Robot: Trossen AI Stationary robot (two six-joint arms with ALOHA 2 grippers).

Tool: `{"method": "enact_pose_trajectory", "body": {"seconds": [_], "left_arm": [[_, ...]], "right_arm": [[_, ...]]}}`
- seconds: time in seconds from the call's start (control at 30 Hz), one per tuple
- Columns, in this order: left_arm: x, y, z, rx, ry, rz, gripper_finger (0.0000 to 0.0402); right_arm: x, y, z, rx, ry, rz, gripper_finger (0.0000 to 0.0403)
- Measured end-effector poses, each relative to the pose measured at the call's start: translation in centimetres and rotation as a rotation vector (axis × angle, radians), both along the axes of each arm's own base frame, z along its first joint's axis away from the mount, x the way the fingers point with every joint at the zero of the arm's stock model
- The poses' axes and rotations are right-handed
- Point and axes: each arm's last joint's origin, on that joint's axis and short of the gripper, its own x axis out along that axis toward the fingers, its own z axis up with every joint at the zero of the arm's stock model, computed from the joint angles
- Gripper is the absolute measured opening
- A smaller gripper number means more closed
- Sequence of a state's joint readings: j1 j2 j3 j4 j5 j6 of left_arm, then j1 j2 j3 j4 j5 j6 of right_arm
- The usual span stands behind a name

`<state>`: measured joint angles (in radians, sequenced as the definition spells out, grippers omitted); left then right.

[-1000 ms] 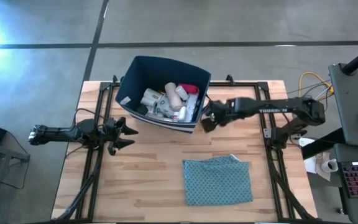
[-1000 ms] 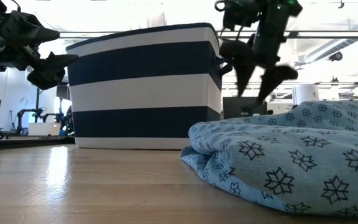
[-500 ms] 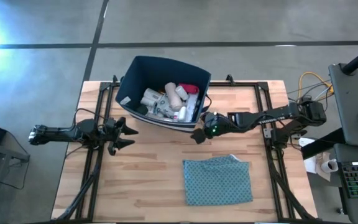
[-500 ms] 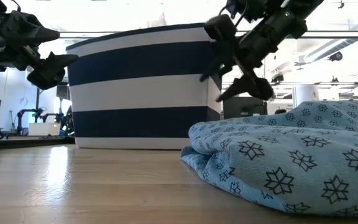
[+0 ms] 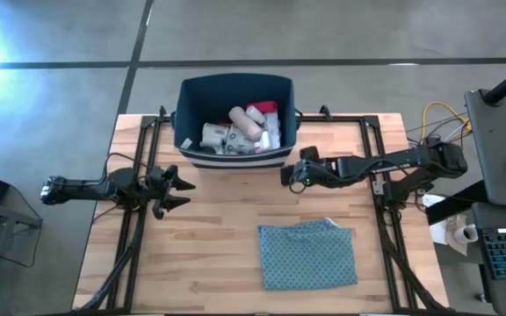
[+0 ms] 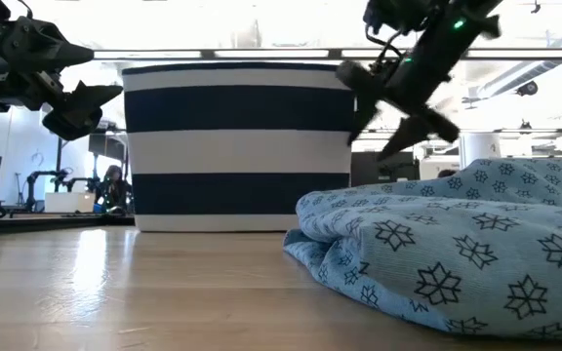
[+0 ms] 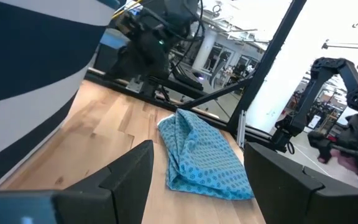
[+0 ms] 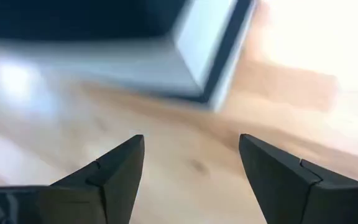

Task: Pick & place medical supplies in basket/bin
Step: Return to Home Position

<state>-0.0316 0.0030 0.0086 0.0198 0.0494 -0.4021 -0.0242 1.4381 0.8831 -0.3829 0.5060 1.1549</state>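
Observation:
The dark navy bin (image 5: 235,159) with white stripes (image 6: 237,151) stands on its base at the table's far middle, square to the table's edge. Several medical supplies (image 5: 240,127) lie inside it: white bottles, rolls, a red item. My right gripper (image 5: 287,175) is open just off the bin's near right corner (image 8: 213,74), slanting down, with nothing between its fingers (image 8: 191,168). In the low view it (image 6: 390,115) hangs beside the bin's right wall. My left gripper (image 5: 183,189) waits open at the table's left (image 7: 197,180). My right gripper is close to the bin's near right corner (image 5: 292,163). Whether a finger touches the wall I cannot tell, since the wrist view is blurred and the high view shows no clear gap.
A folded teal patterned cloth (image 5: 308,254) lies at the near right of the table (image 6: 457,244), also in the left wrist view (image 7: 201,155). Bare wood (image 5: 209,237) stretches between the bin, the cloth and the left gripper. Black frame rails (image 5: 385,219) run along both table sides.
The bin has turned about on the table, from slanted to square with the far edge, its supplies riding along. My right gripper has swung toward the near edge and back beside the bin's near right corner, tipping downward.

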Motion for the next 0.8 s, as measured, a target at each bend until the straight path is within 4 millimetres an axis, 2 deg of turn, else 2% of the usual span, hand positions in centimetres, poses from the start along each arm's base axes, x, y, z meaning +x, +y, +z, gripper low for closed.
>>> {"method": "enact_pose_trajectory", "body": {"seconds": [0.13,0.33,0.5,0.8], "left_arm": [[0.0,0.0,0.0,0.000,0.000,0.000,0.0230],[0.0,0.0,0.0,0.000,0.000,0.000,0.0230],[0.0,0.0,0.0,0.000,0.000,0.000,0.0230],[0.0,0.0,0.0,0.000,0.000,0.001,0.0230]], "right_arm": [[-2.0,0.6,-0.4,0.045,0.253,0.100,0.0253],[-5.0,1.3,-2.5,0.263,0.537,0.235,0.0250],[-6.3,1.6,-4.4,0.342,0.587,0.219,0.0249],[-9.0,1.6,-7.4,0.366,0.698,0.182,0.0247]]}}
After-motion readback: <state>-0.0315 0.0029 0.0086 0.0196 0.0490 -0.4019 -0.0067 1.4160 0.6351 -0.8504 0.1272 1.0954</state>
